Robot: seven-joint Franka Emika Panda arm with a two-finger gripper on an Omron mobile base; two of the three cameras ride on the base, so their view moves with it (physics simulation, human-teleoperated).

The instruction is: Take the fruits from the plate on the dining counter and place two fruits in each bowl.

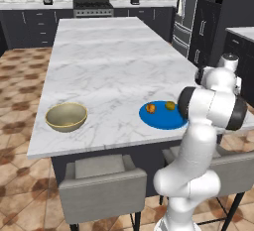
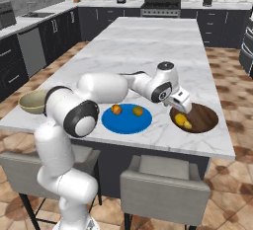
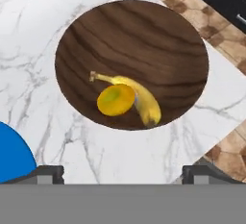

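Observation:
The shallow dark brown bowl [image 3: 132, 45] [image 2: 202, 118] sits on the marble dining counter [image 2: 148, 51] and holds the curved yellow banana [image 3: 146, 103] with the oval yellow mango resting against it. My gripper [image 2: 181, 106] [image 3: 122, 175] hovers above this bowl's near-left rim, open, its fingertips [image 3: 45, 174] wide apart with nothing between them. To the left, the blue plate [image 2: 126, 123] [image 1: 161, 118] carries the reddish-orange fruit [image 2: 116, 109] [image 1: 150, 108] and the yellow-green fruit [image 2: 138, 110] [image 1: 170, 105]. The tan bowl [image 1: 66, 116] [image 2: 33, 100] stands at the counter's far left, nothing seen inside.
Two grey chairs [image 2: 165, 184] [image 1: 101, 185] stand against the counter's near edge. Dark cabinets, a stove [image 1: 93, 7] and small appliances line the back wall. The marble top stretches far beyond the bowls. My own arm [image 1: 211, 106] covers the dark bowl in the left base view.

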